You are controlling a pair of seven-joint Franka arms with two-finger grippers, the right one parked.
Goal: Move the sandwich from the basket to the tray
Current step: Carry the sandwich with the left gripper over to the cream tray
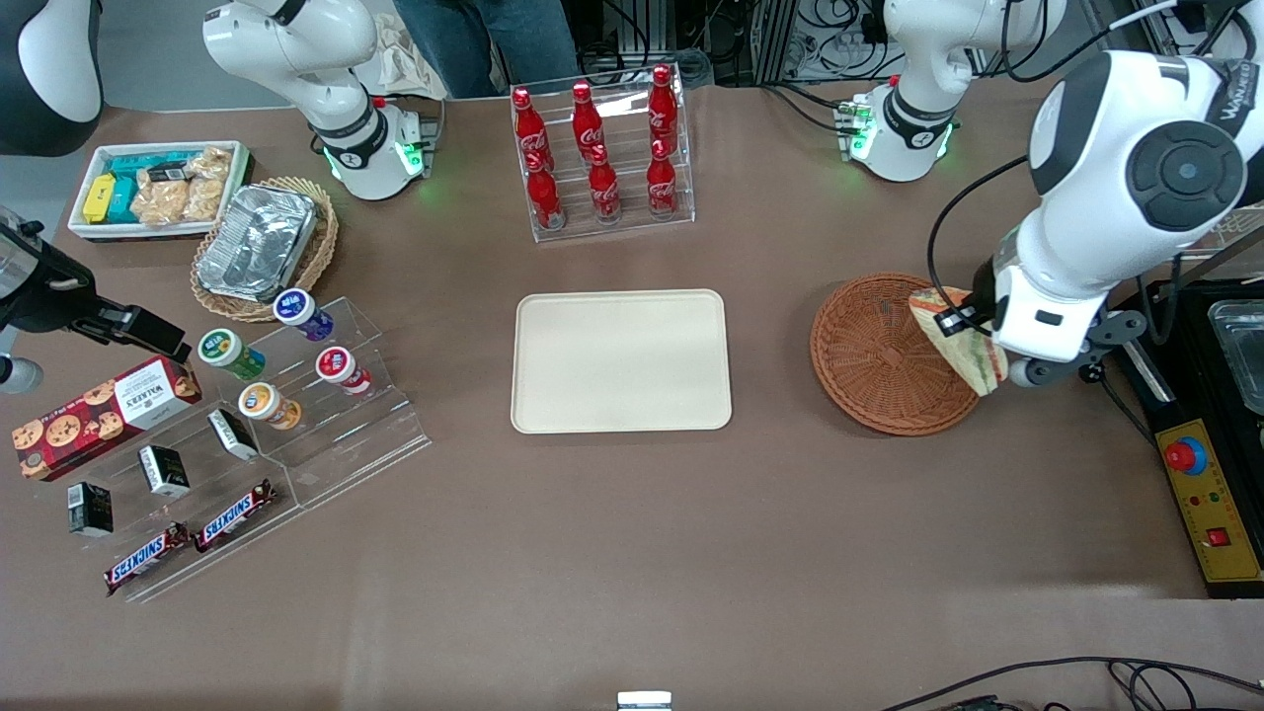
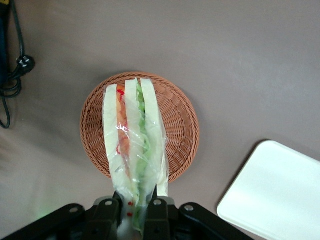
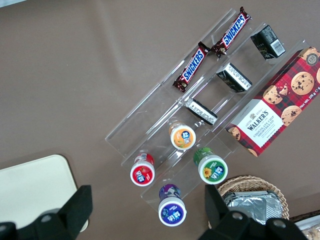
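One narrow pinch: gripper (image 2: 135, 206) clamps wrapped sandwich (image 2: 134, 145) by its tip above wicker basket (image 2: 177, 120); slick film could slip before the mid-table tray (image 1: 620, 361).

Front cam high, whole table; left wrist cam looks down, sharing basket (image 1: 884, 353) (image 2: 177, 117), tray (image 1: 621, 360) (image 2: 275, 195).

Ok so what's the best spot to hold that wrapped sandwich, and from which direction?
Probably by its narrow end, pinching across the flat bread faces, coming from above. The sandwich is a thin wedge whose slices run lengthwise, so fingers press the layers together. The gripper is shut on that end now, with the sandwich hanging above the basket, not yet at the tray.
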